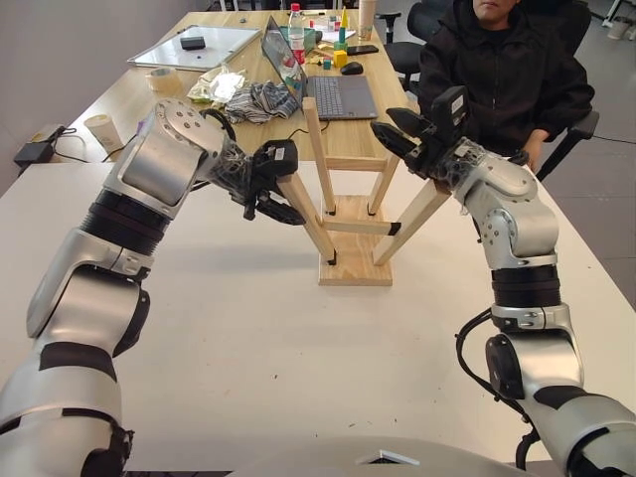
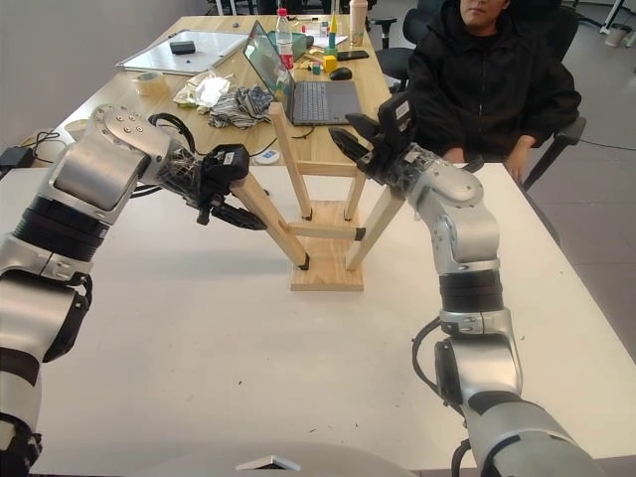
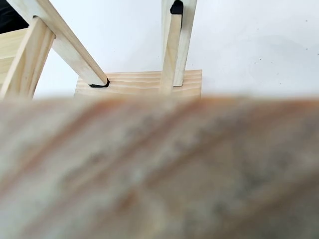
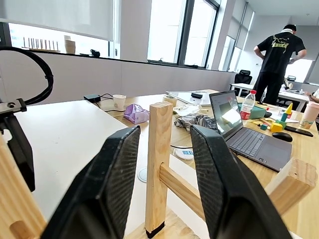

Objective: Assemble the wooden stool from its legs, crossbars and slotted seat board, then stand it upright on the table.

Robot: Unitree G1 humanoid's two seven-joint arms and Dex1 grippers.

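The wooden stool stands upside down on the white table (image 1: pixel 238 348), its seat board (image 1: pixel 355 270) flat on the surface and its legs pointing up, joined by crossbars (image 1: pixel 356 164). My left gripper (image 1: pixel 286 202) is part open at the upper end of the near left leg (image 1: pixel 314 227); that leg fills the left wrist view as blurred wood (image 3: pixel 159 169), with the seat board (image 3: pixel 139 82) beyond. My right gripper (image 1: pixel 396 137) is open above the top of the near right leg (image 1: pixel 409 224). In the right wrist view its fingers (image 4: pixel 109 179) frame the far left leg (image 4: pixel 158 164) without touching it.
Behind the white table stands a wooden desk (image 1: pixel 129 99) with a laptop (image 1: pixel 333 91), a bottle (image 1: pixel 295 30), crumpled cloth (image 1: pixel 253 99), a tape roll (image 1: pixel 164 79) and a paper cup (image 1: pixel 102 129). The white tabletop in front of the stool is bare.
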